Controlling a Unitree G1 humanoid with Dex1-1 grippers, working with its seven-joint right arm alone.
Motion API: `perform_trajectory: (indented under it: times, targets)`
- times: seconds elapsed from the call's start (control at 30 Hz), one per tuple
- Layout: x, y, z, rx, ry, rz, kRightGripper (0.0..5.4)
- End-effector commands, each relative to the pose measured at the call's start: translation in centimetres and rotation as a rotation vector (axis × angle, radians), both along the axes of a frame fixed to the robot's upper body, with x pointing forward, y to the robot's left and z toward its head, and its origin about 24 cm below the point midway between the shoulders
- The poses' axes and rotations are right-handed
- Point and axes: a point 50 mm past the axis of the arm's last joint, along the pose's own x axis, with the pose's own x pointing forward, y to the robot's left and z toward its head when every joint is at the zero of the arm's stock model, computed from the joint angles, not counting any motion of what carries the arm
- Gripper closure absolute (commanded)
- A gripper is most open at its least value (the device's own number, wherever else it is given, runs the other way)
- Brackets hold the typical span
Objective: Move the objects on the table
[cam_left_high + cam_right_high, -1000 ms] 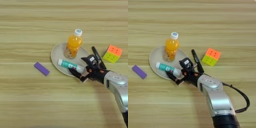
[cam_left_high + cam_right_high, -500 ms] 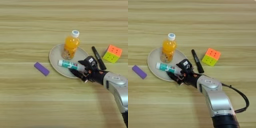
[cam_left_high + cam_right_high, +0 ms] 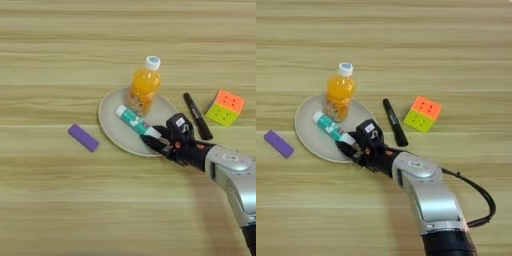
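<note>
Since one second ago, the right gripper (image 3: 159, 144) has moved left along the near rim of the plate (image 3: 111, 125), and the white-and-teal tube has turned on the plate. Its black fingers (image 3: 152, 143) now lie at the near right end of the white-and-teal tube (image 3: 133, 120); I cannot tell if they grasp it or are only beside it. This tube lies tilted on the plate. Left of the plate, apart from it, lies a purple block (image 3: 83, 137) on the table (image 3: 50, 200). Farther, the orange bottle (image 3: 144, 87) stands upright on the far part of the plate. Right of the plate lies the black marker (image 3: 197, 115), and farther right the puzzle cube (image 3: 225, 107).
</note>
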Motion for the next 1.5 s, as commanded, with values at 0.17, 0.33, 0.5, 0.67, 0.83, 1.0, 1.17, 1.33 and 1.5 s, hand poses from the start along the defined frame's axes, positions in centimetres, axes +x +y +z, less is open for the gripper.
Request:
perform_trajectory:
  times: [0.17, 0.33, 0.5, 0.67, 0.83, 1.0, 1.17, 1.33, 1.5]
  targets:
    - [1.0, -0.3, 2.5, 0.011, -0.113, -0.013, 3.70]
    - [1.0, -0.2, 2.7, 0.015, -0.121, -0.007, 3.70]
    - [0.7, 0.0, 3.2, 0.024, -0.145, 0.008, 3.70]
    - [0.3, 0.3, 3.8, 0.034, -0.172, 0.037, 3.70]
    - [0.1, 0.6, 4.2, 0.050, -0.190, 0.052, 3.70]
    - [-0.3, 0.9, 4.7, 0.070, -0.209, 0.078, 3.70]
    - [-0.8, 0.9, 6.0, 0.103, -0.266, 0.091, 3.70]
    - [-1.6, 0.8, 8.3, 0.157, -0.355, 0.101, 3.70]
    - [-2.2, -0.9, 11.6, 0.193, -0.488, 0.042, 3.70]
